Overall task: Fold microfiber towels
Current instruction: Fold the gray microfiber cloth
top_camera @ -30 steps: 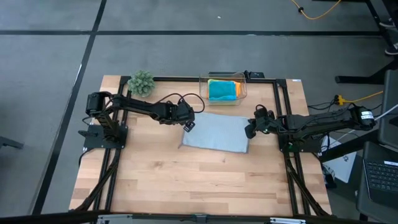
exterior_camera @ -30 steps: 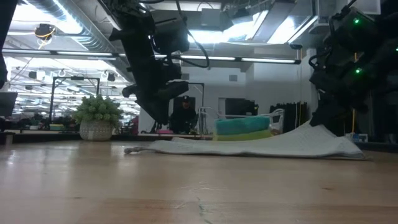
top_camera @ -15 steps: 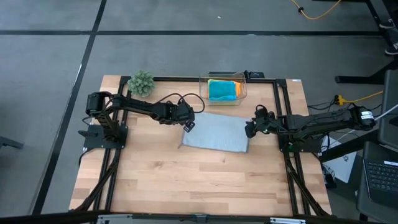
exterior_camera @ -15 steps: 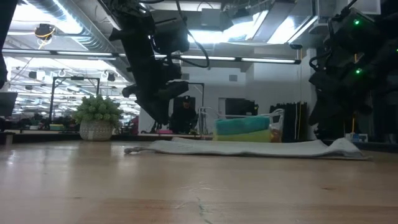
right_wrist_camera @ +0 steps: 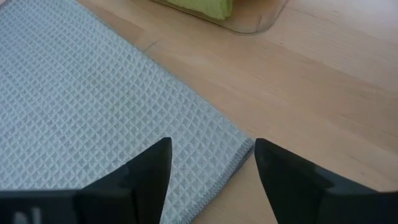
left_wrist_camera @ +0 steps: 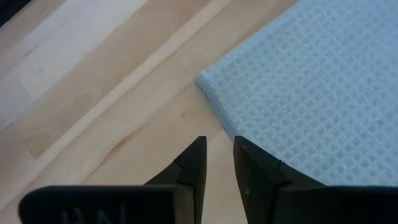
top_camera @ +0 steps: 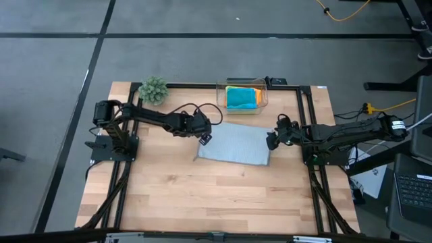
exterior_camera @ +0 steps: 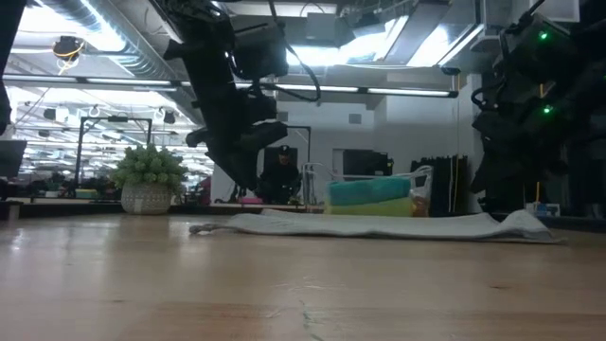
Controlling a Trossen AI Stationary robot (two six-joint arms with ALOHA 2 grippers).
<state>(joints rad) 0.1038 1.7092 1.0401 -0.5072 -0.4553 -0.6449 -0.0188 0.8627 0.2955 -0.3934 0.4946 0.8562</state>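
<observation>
A light grey towel point(top_camera: 233, 143) lies flat on the table's middle, folded into an oblong. My left gripper point(top_camera: 204, 138) hovers over the towel's left end; in its wrist view the fingers point(left_wrist_camera: 217, 165) stand a narrow gap apart with only wood between them, just short of a towel corner point(left_wrist_camera: 208, 87). My right gripper point(top_camera: 270, 141) hangs over the towel's right end, open wide point(right_wrist_camera: 211, 165), its fingers on either side of a corner point(right_wrist_camera: 244, 148) below, with nothing held. Turquoise and orange towels point(top_camera: 241, 97) lie in a clear box.
The clear box point(top_camera: 260, 101) stands at the table's far edge, just beyond the grey towel; a lime green towel point(right_wrist_camera: 202, 6) shows in it. A small green plant point(top_camera: 153, 89) sits at the far left. Bare wood point(top_camera: 209, 196) stretches toward the near edge.
My right gripper has opened and let go of the grey towel's right end. That end, which was held up off the table, has dropped and now lies flat; the rest of the towel has stayed where it was.
</observation>
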